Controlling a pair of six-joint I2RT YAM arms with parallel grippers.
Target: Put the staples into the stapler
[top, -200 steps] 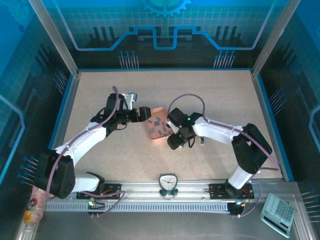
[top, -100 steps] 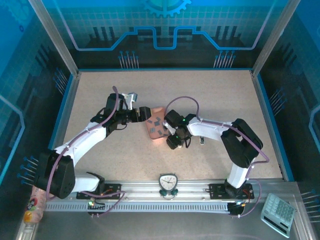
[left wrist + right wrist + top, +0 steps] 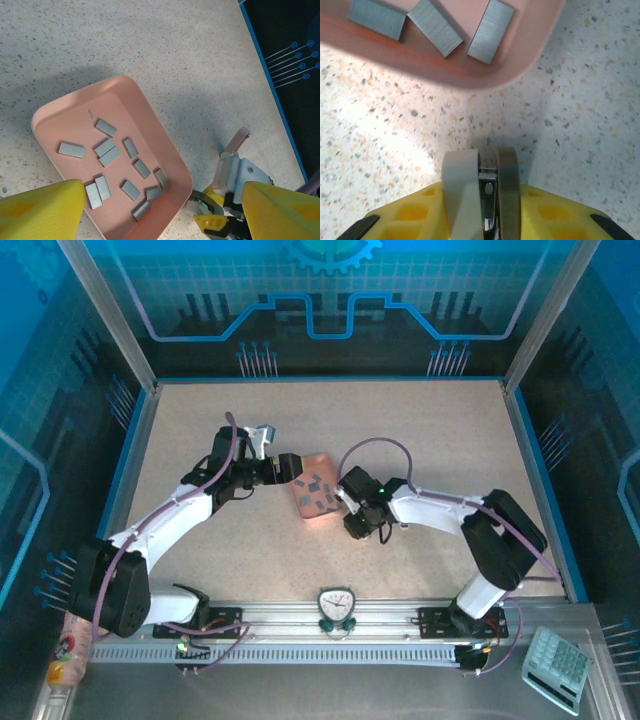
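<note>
Right gripper (image 3: 487, 152) hangs low just off the pink tray's (image 3: 470, 75) corner, fingers nearly together, grip unclear, speckled tabletop (image 3: 580, 100) rightward.

Small grey staples (image 3: 141, 168) lie flat in the pink tray (image 3: 120, 107), and the white stapler (image 3: 239, 172) sits beside it, in my right gripper (image 3: 480, 200).

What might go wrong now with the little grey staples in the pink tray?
1. The right tool has its fingers almost together over bare table beside the tray, away from the staples; it might come up empty.
2. The staples lie crowded, some touching, so two might get grabbed together.
3. The left tool is open, so a bump could slide the tray.
</note>
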